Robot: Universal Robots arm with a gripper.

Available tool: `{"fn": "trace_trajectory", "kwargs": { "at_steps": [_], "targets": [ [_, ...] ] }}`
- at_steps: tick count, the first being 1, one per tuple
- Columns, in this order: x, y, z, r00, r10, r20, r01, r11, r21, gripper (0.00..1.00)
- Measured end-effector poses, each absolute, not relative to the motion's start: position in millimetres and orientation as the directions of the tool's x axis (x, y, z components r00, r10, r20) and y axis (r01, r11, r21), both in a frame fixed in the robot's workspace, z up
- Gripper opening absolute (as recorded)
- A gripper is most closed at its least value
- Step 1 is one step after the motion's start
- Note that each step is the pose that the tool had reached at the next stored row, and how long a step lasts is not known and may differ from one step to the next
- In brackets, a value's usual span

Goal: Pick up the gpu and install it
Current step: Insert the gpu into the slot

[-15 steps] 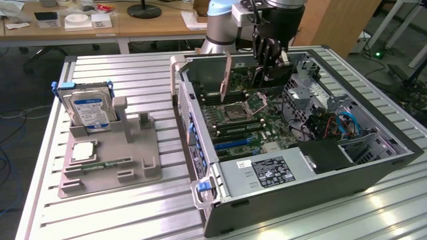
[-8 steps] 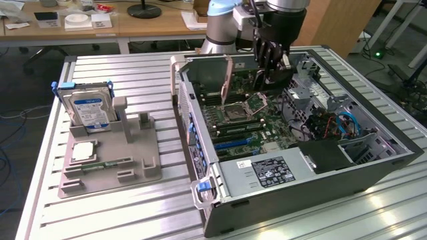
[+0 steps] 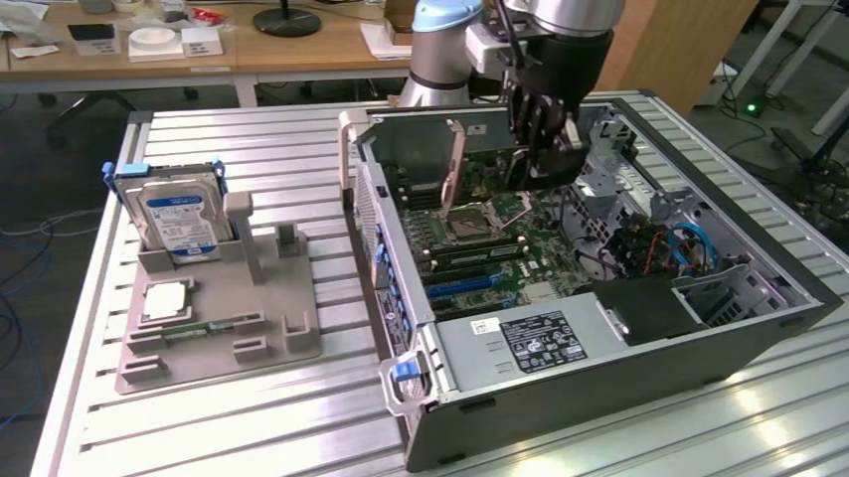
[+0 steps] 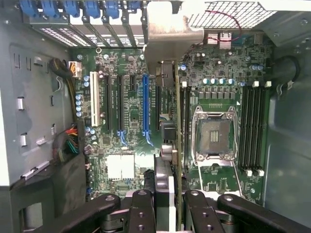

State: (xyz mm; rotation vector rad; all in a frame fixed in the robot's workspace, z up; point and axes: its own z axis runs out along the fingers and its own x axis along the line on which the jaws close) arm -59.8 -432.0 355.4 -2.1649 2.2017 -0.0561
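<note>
The gpu (image 4: 166, 141) hangs edge-on in my gripper (image 4: 167, 206), its silver bracket (image 4: 172, 36) at the far end. My gripper is shut on the card, with the black fingers (image 4: 141, 208) pressed against both faces. In the exterior view the gripper (image 3: 544, 149) reaches down into the open computer case (image 3: 597, 388), and the dark gpu (image 3: 547, 169) hangs just above the motherboard (image 3: 491, 248). In the wrist view the card hovers between the blue expansion slot (image 4: 145, 104) and the empty processor socket (image 4: 214, 136). Whether its edge touches a slot I cannot tell.
On the exterior view's left a grey holder (image 3: 219, 328) carries a silver hard drive (image 3: 179, 219), a processor chip (image 3: 166, 298) and a green memory stick (image 3: 206, 326). Inside the case are the power supply (image 3: 531, 343), cable bundles (image 3: 663, 248) and memory slots (image 4: 255, 126).
</note>
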Motion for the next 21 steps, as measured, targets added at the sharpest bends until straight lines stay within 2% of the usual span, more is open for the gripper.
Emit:
{"fn": "trace_trajectory", "kwargs": {
  "at_steps": [21],
  "targets": [
    [-64,-440,337,-0.014,-1.0,-0.014,-0.998,0.014,-0.064,0.28]
  ]
}}
